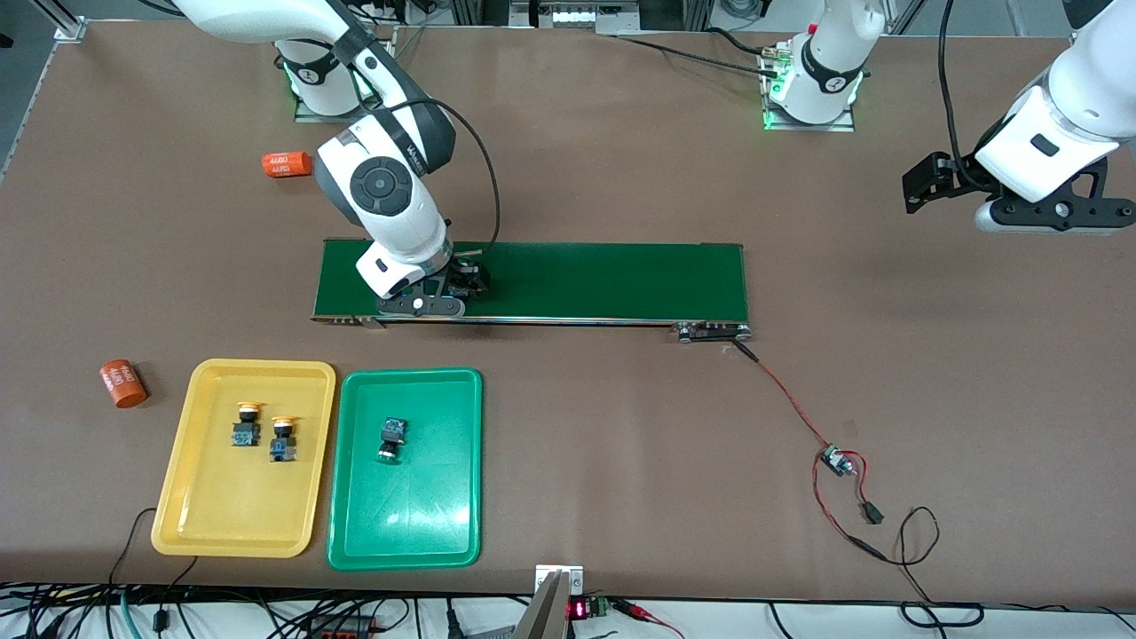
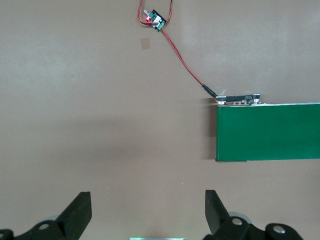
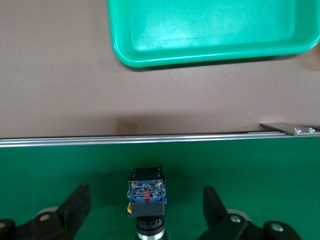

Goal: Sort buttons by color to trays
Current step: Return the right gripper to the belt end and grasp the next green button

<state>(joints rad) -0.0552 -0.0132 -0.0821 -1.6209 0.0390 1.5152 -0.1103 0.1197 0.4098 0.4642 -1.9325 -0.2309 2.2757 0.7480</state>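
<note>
A button [image 3: 146,197] with a black-blue body lies on the dark green conveyor belt [image 1: 577,280]; its cap is mostly out of view. My right gripper [image 3: 145,210] is low over the belt, open, one finger on each side of this button [image 1: 470,282] without touching it. The yellow tray [image 1: 231,506] holds two yellow-capped buttons [image 1: 247,424] [image 1: 283,438]. The green tray [image 1: 408,524] holds one button [image 1: 391,438]. My left gripper [image 1: 925,182] waits open and empty above bare table, off the belt's end toward the left arm's end.
Two orange cylinders lie on the table, one [image 1: 287,164] near the right arm's base, one [image 1: 122,383] beside the yellow tray. A red wire runs from the belt's motor end to a small circuit board [image 1: 834,460]. Cables line the table's front edge.
</note>
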